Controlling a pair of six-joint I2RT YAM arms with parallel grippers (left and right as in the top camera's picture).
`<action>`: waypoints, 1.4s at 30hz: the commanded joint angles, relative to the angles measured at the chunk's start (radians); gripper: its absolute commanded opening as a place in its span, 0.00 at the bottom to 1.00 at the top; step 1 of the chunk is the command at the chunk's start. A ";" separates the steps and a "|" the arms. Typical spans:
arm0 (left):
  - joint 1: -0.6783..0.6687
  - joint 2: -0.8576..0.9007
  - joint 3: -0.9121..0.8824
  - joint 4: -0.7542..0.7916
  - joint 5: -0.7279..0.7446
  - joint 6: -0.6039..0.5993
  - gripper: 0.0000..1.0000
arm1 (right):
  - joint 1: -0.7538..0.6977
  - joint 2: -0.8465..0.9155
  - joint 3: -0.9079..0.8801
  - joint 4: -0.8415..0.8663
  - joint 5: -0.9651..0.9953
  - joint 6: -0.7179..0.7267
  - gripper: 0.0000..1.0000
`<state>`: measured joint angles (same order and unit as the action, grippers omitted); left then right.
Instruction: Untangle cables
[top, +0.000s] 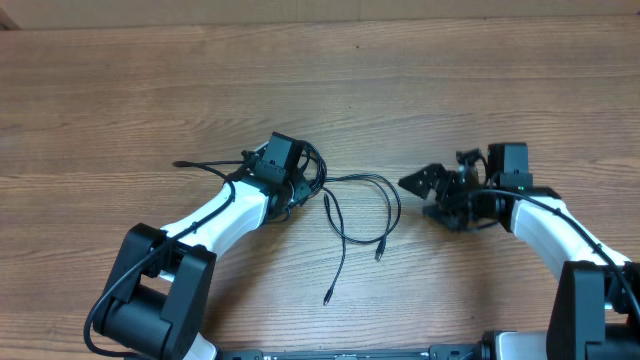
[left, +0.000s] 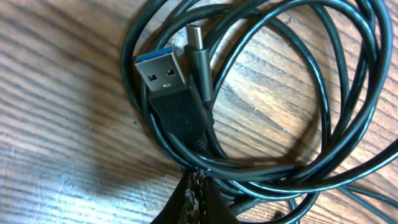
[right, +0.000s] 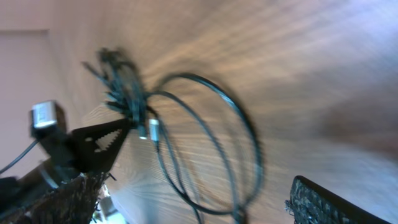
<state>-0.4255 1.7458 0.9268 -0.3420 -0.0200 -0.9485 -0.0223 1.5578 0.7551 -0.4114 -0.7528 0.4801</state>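
Thin glossy black cables (left: 267, 186), coiled at centre of matte wood-grain table (top: 150, 90), tails toward 5 o'clock, blue-tongued USB-A plug (left: 171, 93), left gripper (left: 196, 186) clenched on the cables, right gripper (top: 418, 197) released at 3 o'clock

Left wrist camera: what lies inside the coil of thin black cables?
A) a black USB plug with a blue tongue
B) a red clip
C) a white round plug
A: the black USB plug with a blue tongue sits among the loops of the thin black cables, beside a slim grey connector.
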 joint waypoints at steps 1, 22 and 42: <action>-0.008 0.020 -0.021 0.024 -0.013 0.137 0.04 | 0.040 -0.004 0.073 0.018 -0.019 -0.079 0.96; -0.006 0.011 -0.011 0.089 0.327 0.790 0.05 | 0.272 -0.003 0.089 0.088 0.256 -0.085 0.99; -0.011 -0.073 0.042 0.191 0.219 0.789 0.53 | 0.277 -0.003 0.076 0.064 0.399 0.063 0.98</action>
<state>-0.4255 1.6810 0.9497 -0.1635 0.2279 -0.1658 0.2497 1.5578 0.8303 -0.3416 -0.4404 0.4545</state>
